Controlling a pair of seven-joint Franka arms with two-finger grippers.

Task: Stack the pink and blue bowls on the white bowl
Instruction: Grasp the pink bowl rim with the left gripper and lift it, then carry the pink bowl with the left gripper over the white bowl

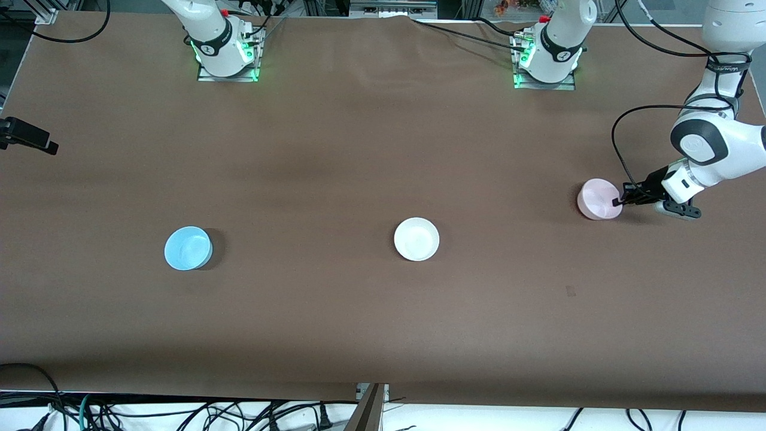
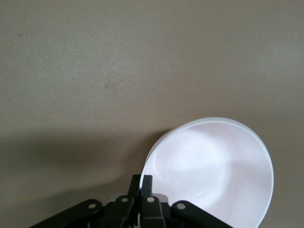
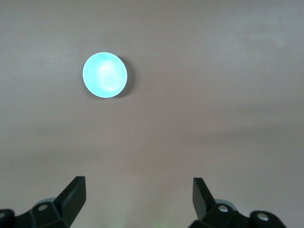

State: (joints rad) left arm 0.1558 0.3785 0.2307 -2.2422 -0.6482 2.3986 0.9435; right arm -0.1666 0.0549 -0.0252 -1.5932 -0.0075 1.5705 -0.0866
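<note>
The pale pink bowl (image 1: 597, 199) is at the left arm's end of the table. My left gripper (image 1: 617, 202) is shut on its rim; in the left wrist view the fingers (image 2: 141, 179) pinch the edge of the pink bowl (image 2: 213, 166), which is tilted. The white bowl (image 1: 416, 239) sits mid-table, upright. The light blue bowl (image 1: 188, 248) sits toward the right arm's end, upright. My right gripper (image 3: 139, 190) is at the left edge of the front view; its wrist view shows it open and empty, high over the table, with the blue bowl (image 3: 105, 75) well below.
The brown table cover (image 1: 359, 149) is bare around the bowls. My right gripper (image 1: 27, 136) juts in at the table's edge at the right arm's end. Cables (image 1: 239, 416) lie along the edge nearest the front camera.
</note>
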